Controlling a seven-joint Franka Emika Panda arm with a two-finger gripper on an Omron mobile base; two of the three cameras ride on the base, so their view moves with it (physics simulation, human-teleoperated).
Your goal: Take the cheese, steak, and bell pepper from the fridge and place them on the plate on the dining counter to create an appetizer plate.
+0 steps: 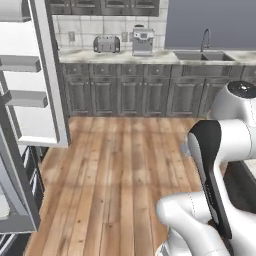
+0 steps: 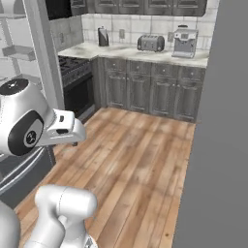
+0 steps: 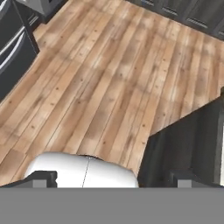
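Two open fridge doors (image 1: 47, 75) nearby

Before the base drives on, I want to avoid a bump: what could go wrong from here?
The open fridge doors jut over the wood floor to the robot's left, so a turn that way might clip them. The open, empty hand looks down at a dark cabinet corner close by, which the swinging arm may strike.

Ahead of you lies a wooden plank floor (image 1: 120, 165). Behind it stands a row of dark grey cabinets (image 1: 135, 92) under a pale countertop (image 1: 150, 56) — on it you see a toaster (image 1: 106, 44), a coffee machine (image 1: 142, 41) and a sink (image 1: 202, 55) with its faucet (image 1: 205, 37). At the left of the right base view stands a black stove (image 2: 77, 85) — beside it, a dark kettle (image 2: 102, 36).
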